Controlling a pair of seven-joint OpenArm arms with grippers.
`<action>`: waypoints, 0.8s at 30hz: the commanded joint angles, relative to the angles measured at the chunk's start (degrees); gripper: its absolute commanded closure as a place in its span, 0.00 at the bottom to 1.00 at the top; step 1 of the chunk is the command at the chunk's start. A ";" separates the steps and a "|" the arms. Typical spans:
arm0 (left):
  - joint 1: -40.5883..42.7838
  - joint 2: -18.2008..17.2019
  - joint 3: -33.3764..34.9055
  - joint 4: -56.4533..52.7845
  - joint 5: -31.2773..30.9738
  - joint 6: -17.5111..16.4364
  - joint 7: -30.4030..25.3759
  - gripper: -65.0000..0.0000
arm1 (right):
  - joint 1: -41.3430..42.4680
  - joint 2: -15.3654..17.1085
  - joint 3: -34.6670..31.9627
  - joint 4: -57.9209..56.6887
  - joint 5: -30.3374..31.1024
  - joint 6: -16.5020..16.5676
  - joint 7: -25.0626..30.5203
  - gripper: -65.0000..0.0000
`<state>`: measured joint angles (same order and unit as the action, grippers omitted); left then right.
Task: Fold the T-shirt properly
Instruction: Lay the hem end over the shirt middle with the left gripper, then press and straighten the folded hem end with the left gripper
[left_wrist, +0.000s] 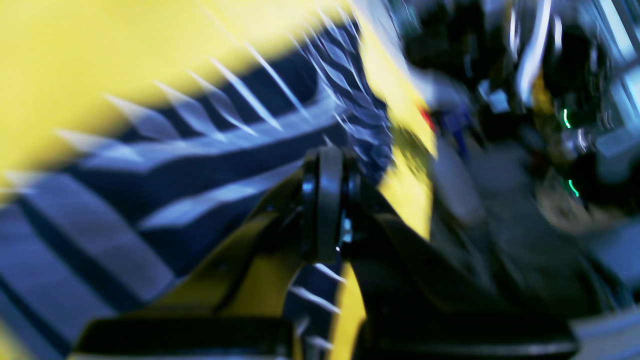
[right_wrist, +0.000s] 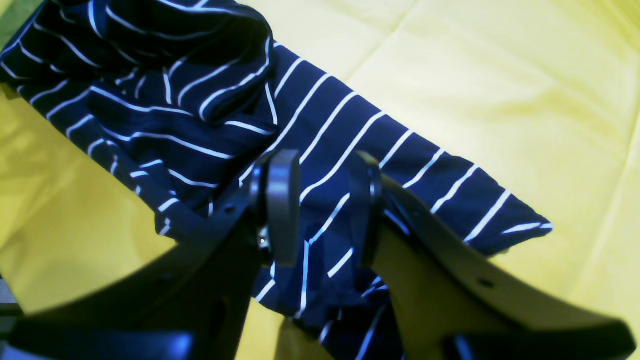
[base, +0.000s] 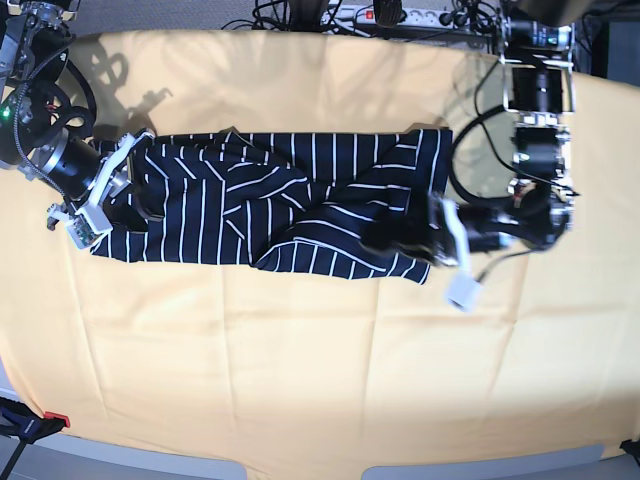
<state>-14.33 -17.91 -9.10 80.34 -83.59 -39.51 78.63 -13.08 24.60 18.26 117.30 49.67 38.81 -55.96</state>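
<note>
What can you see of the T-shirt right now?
The T-shirt is dark navy with thin white stripes, soft-looking knit. It lies bunched and creased across the yellow cloth, wider than deep in the base view. Folds overlap in its middle and toward the left arm's side; the other end is flatter. Sleeves and collar can't be told apart. Both grippers are over it; contact isn't clear.
</note>
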 joint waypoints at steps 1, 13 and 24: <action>-1.40 -0.52 -2.51 1.09 -1.41 -0.49 -0.70 1.00 | 0.55 0.81 0.52 0.70 0.90 -0.02 1.29 0.71; 4.09 1.14 -6.82 1.03 26.16 8.74 -13.64 1.00 | 0.57 0.81 0.52 0.70 1.14 -0.02 1.36 0.71; 3.96 1.88 2.47 1.05 26.03 7.85 -12.22 1.00 | 0.57 0.81 0.52 0.70 1.14 -0.02 1.33 0.71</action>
<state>-9.21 -15.73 -6.46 80.42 -56.49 -31.29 67.02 -13.17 24.58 18.26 117.30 49.74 38.81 -55.94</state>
